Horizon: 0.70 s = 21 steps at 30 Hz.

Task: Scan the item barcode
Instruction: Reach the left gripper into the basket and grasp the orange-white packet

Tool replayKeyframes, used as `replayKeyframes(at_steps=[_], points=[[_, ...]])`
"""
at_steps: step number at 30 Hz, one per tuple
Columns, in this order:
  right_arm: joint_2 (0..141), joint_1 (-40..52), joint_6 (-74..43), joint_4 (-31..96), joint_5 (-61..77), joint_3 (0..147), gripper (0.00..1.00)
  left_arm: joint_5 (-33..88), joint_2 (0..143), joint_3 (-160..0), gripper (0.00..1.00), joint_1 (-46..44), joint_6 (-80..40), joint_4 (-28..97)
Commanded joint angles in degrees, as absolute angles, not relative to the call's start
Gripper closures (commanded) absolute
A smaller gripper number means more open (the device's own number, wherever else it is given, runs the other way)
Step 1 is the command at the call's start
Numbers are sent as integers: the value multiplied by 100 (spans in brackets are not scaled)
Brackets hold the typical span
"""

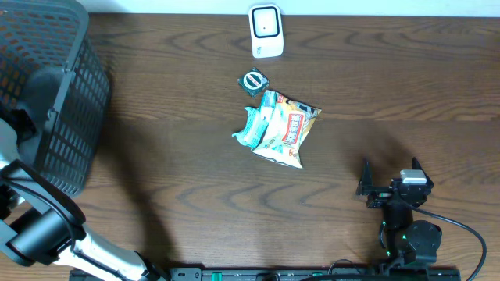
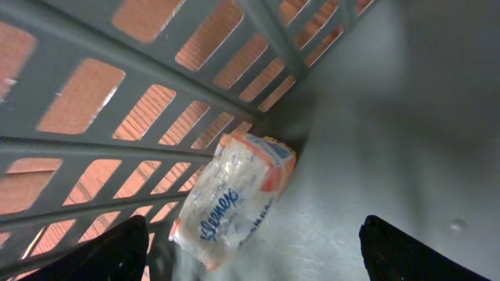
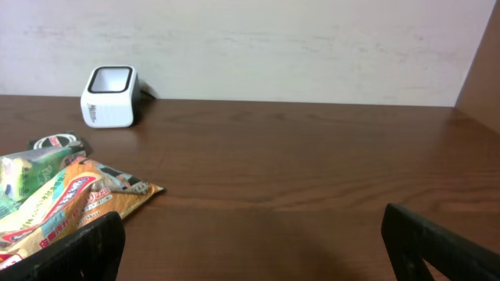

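We judge the job partly done. One tissue pack (image 2: 234,199) lies in a corner of the one basket (image 1: 55,94), though we cannot tell whether it was scanned. Three items wait on the table (image 1: 391,78) just below the single scanner (image 1: 266,31): a small round-labelled packet (image 1: 254,80), a teal pack (image 1: 251,129) and a yellow snack bag (image 1: 287,129), the last two overlapping. None faces the scanner. Of our two claws, the left claw (image 2: 254,238) hangs spread and empty over the tissue pack. The right claw (image 3: 258,250) sits wide apart near the table's front edge, grasping nothing.
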<state>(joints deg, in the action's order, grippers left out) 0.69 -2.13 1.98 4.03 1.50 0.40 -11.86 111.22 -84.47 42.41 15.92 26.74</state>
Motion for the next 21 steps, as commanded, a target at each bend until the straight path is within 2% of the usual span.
replayKeyframes(at_steps=[1, 4, 10, 16, 17, 21], points=[[38, -257, 242, 429, 121, 32, 1, -1109, 11399, -8460, 15, 4364, 1693, 2663], [38, -257, 242, 429, 121, 30, 1, -1109, 11577, -8460, 15, 4434, 1691, 2630], [38, -257, 242, 429, 121, 32, 1, -626, 11679, -8460, 46, 4539, 1686, 2582], [38, -257, 242, 429, 121, 32, 1, -554, 11642, -8462, 88, 4536, 1479, 2585], [38, -257, 242, 429, 121, 32, 1, -554, 11607, -8462, 92, 4536, 1400, 2585], [38, -257, 242, 429, 121, 30, 1, -550, 11325, -8462, 93, 4530, 952, 2589]])
